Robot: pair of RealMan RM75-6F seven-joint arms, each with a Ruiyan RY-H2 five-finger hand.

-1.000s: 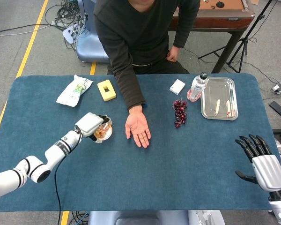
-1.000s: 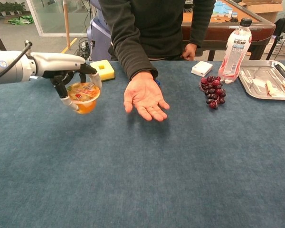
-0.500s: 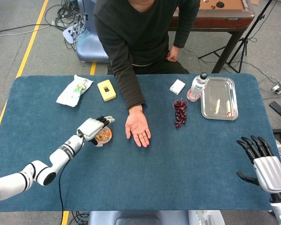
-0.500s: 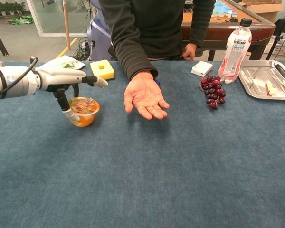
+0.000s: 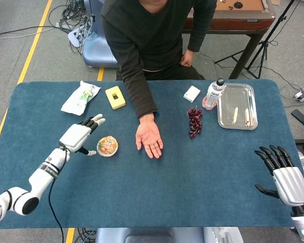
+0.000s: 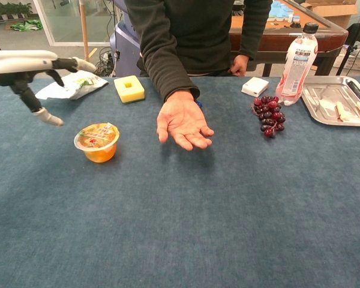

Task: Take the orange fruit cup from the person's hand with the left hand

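The orange fruit cup stands upright on the blue table, left of the person's hand, which lies palm up and empty. My left hand hovers to the left of the cup, fingers spread, holding nothing and clear of the cup. My right hand hovers open near the table's front right corner, fingers apart; only the head view shows it.
A yellow sponge block and a white snack packet lie behind the cup. Red grapes, a small white box, a water bottle and a steel tray sit at the back right.
My left hand set the fruit cup down on the table, let go of it and drew back to the left and upward. The person's hand and my right hand stayed put.
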